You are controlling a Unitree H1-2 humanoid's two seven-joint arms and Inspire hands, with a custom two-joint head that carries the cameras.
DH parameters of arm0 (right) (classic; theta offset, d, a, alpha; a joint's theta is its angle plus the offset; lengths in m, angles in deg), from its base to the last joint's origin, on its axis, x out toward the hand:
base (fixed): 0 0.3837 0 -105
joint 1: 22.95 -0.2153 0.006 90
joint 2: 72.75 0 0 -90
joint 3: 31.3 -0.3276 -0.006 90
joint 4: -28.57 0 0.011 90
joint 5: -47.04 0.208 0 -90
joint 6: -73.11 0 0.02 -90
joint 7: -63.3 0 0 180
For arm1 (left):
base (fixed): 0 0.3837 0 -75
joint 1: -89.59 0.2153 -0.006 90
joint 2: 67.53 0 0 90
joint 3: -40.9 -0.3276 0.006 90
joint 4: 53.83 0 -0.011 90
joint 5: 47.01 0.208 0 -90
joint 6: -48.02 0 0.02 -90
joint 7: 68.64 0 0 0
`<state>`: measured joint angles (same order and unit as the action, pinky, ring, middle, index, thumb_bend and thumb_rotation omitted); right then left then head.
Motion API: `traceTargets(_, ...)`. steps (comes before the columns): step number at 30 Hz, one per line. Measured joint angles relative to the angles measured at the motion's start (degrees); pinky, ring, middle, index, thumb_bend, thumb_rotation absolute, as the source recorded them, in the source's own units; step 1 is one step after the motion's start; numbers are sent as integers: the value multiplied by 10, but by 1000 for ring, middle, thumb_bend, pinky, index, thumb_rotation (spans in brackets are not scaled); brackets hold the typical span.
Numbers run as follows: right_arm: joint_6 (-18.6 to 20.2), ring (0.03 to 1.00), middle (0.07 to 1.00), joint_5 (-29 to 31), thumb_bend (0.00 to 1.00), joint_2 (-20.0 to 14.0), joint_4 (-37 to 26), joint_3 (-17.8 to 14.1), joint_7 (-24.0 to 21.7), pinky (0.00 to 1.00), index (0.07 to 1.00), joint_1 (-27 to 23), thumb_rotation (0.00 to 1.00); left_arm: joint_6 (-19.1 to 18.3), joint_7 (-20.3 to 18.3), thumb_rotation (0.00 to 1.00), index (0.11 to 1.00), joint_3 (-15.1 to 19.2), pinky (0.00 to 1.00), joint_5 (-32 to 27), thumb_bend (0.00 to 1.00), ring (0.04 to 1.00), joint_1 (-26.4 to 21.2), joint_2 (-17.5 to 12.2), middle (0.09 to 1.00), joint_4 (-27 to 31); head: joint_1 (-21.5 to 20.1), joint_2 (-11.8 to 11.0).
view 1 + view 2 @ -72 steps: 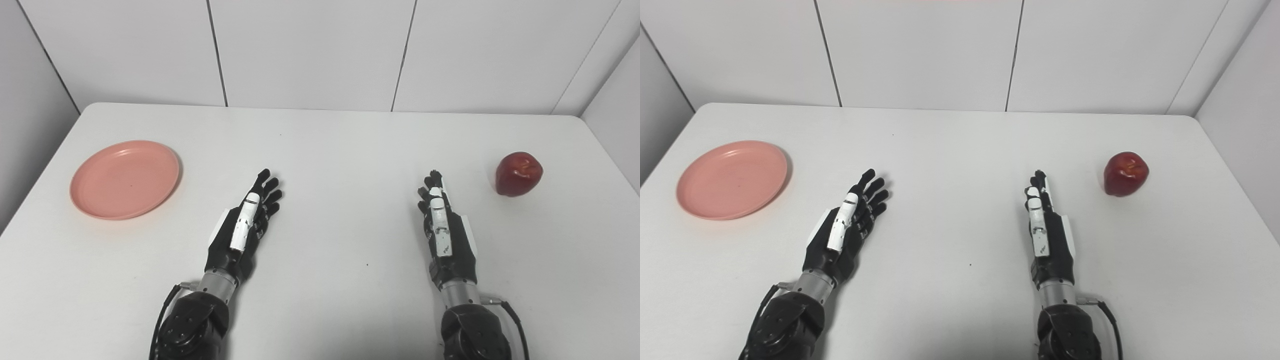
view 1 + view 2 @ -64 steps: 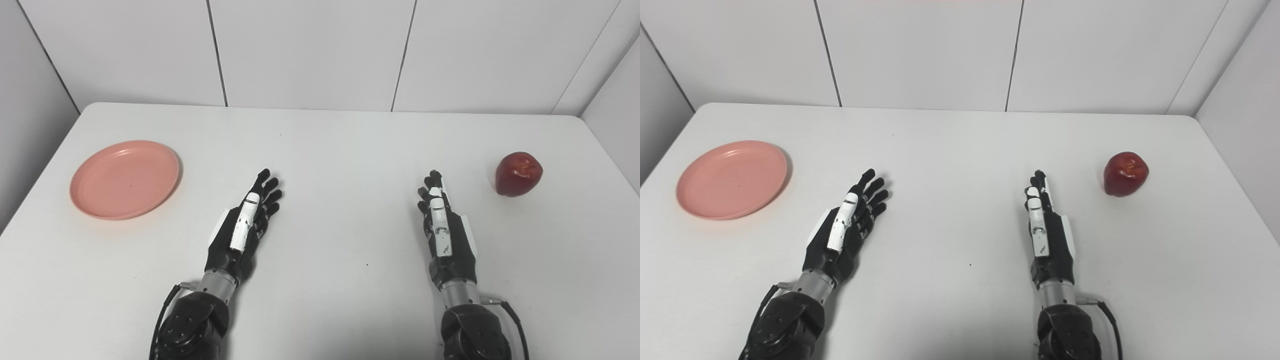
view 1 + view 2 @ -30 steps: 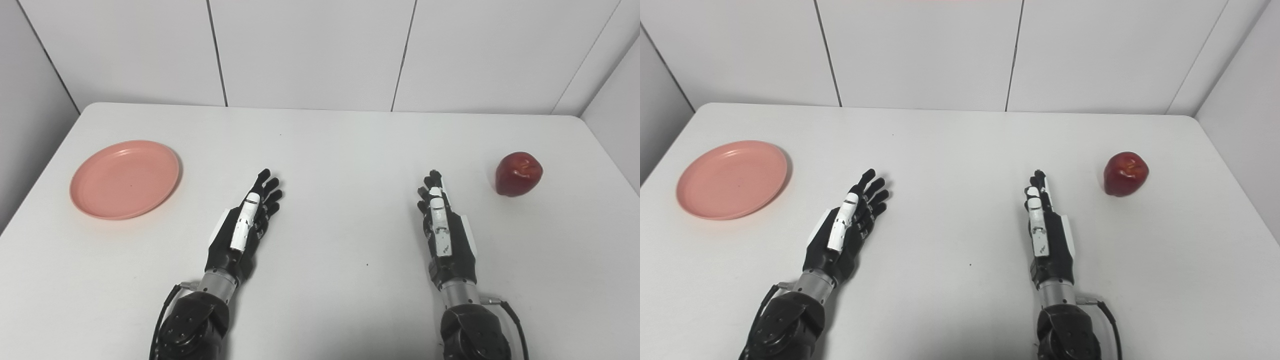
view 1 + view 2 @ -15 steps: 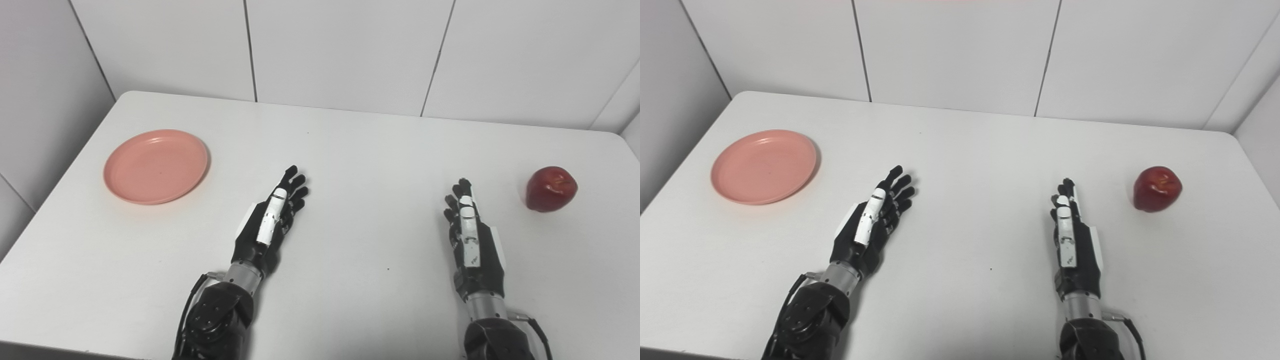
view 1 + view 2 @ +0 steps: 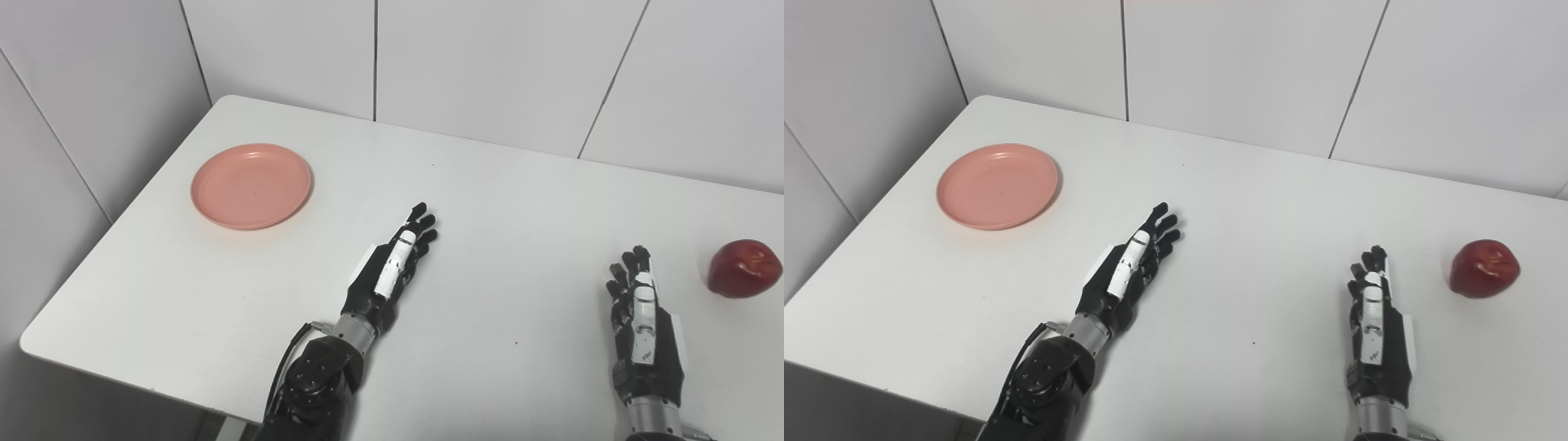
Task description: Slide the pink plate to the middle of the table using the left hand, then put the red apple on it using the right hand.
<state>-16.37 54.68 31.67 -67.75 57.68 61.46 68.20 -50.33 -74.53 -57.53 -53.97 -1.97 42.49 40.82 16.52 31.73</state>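
Nearest the bottom edge, both dark forearms come up over the near side of the white counter (image 5: 502,202). The left arm enters at lower left of centre, with a black cable looping beside its wrist. The right arm enters at the lower right corner

A little farther in, the left hand (image 5: 392,269) lies over the counter with its fingers (image 5: 422,223) stretched out straight and slightly fanned, pointing away and a touch to the right; it holds nothing and touches no object. The right hand (image 5: 643,318) is turned on edge, thumb side up, its fingers extended and apart, also empty. Whether either hand rests on the surface or floats just above it cannot be told from these views

Farther still on the right, the red apple (image 5: 743,269) sits on the counter beyond and to the right of the right hand, near it but clearly apart, close to the picture's right edge in the left eye view

Farthest of the objects, the pink plate (image 5: 251,185) lies flat and empty near the far left corner of the counter, well apart from the left hand and far from the middle of the surface. The apple and the plate are at opposite sides of the counter

Behind the counter stand white panelled walls (image 5: 490,67) with dark seams, one wall also running down the left side
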Motion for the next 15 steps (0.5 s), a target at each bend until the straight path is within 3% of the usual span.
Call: traceTargets(15, -1, 992, 1000, 7, 120, -2, 0, -1, -9, 1000, 1000, 0, 1000, 16, -1, 1000, 989, -8, 1000, 0, 397, 978, -4, 8, 992, -16, 20, -18)
